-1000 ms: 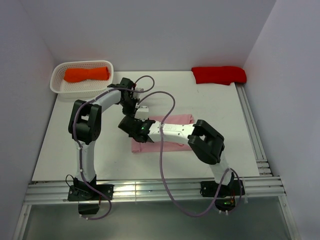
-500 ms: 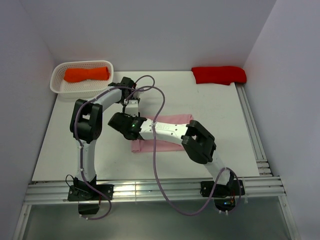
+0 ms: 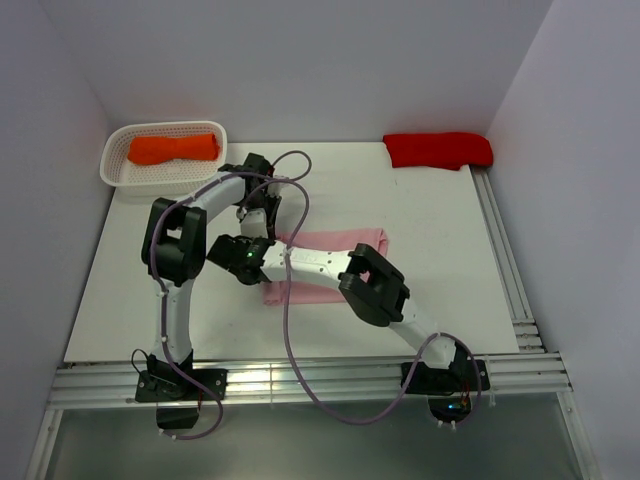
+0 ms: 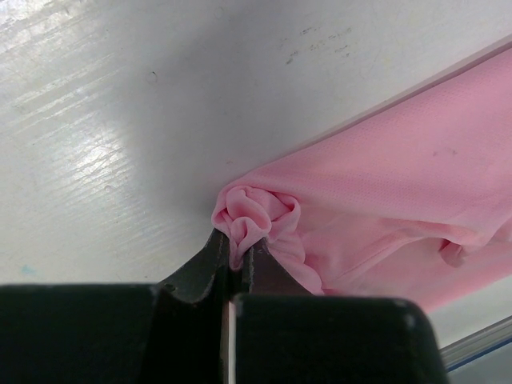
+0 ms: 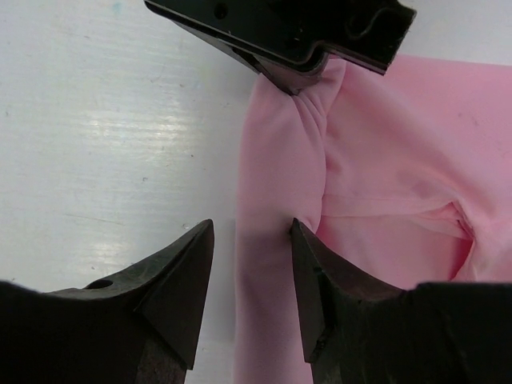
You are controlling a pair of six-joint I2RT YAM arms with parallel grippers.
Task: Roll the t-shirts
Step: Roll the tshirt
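The light pink t-shirt lies folded into a long strip mid-table. My left gripper is shut on the bunched far-left corner of it, with a small curl of cloth pinched between the tips. My right gripper is open just in front of it. Its jaws straddle the shirt's left edge fold, low over the table, and the left gripper shows just ahead of them. An orange t-shirt and a bright red t-shirt lie at the back.
The orange shirt lies in a white basket at the back left. The red shirt lies on the table at the back right. A rail runs along the right edge. Both arms crowd the shirt's left end, with purple cables looping over it.
My right arm has shifted a little left, keeping its gripper at the shirt's left edge. My left gripper has not moved and stays shut on the corner.
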